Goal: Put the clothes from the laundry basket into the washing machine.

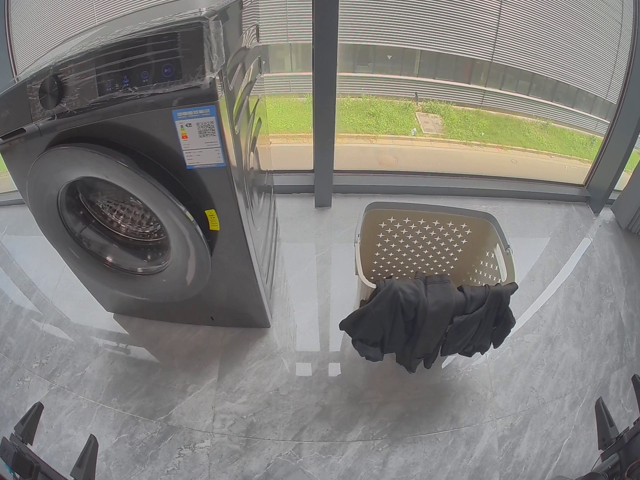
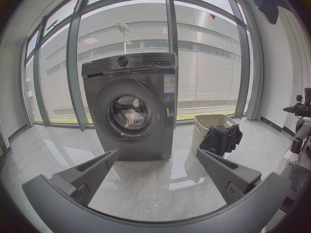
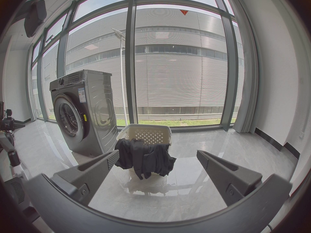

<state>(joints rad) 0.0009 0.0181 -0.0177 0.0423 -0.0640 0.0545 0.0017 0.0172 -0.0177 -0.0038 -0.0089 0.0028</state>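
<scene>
Marble floor point(image 1: 300, 408) by window point(image 1: 467, 68): washing machine point(image 1: 133, 188) upper left, laundry basket point(image 1: 433, 209) centre right, dark clothes point(image 1: 427, 321) draped over its rim. Left gripper point(image 1: 60, 431), right gripper point(image 1: 619, 401) low in frame, fingers apart, empty. Loading seems unstarted

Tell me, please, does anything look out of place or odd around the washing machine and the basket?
The dark clothes hang over the front rim of the laundry basket, mostly outside it. Plastic film covers the top and control panel of the washing machine.
</scene>
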